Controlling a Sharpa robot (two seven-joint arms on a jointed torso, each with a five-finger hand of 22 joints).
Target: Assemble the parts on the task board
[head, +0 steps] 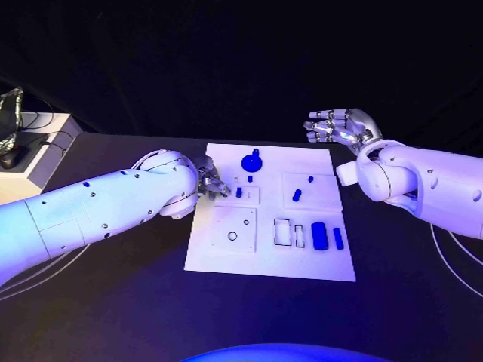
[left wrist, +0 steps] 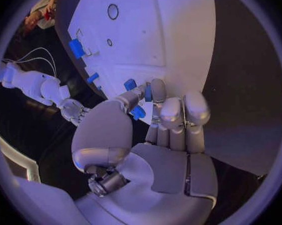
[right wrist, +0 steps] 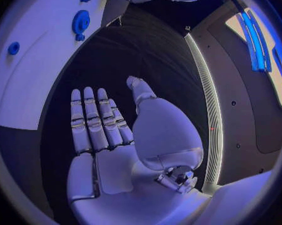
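- Left hand [head: 210,183] sits at the board's left edge, fingers down on the white board [head: 307,264].
- Left wrist view: the left hand [left wrist: 160,130] has its thumb and fingertips [left wrist: 158,87] closed together on a small blue peg [left wrist: 148,92], standing on the board [left wrist: 172,30] right at the fingertips. So it pinches the peg.
- Head view shows another small blue peg [head: 239,192] just beside the left hand, on the side toward the board's middle.
- Another small blue piece [left wrist: 138,112] shows just under the left thumb in the left wrist view; cannot tell if it touches the hand.
- Right hand [head: 343,126] hangs off the board, past its far right corner, over the black table [head: 122,302]. Fingers apart, holding nothing.
- Right wrist view confirms: right hand [right wrist: 115,135] has its palm flat, fingers straight side by side, thumb out, nothing in it.
- Blue round knob piece [head: 251,161] lies on the far part of the board, between the two hands, nearer the left hand. The right wrist view shows it too [right wrist: 81,22], well apart from the right hand.
- Short blue peg [head: 297,194] lies mid-board, well apart from both hands.
- Wide blue block [head: 319,235] and thin blue bar [head: 337,238] lie side by side on the near right part of the board, just apart, below the right forearm's side, untouched.
- Two empty rectangular slots [head: 282,231] are just left of the wide block; a round hole [head: 233,236] is nearer the left arm.
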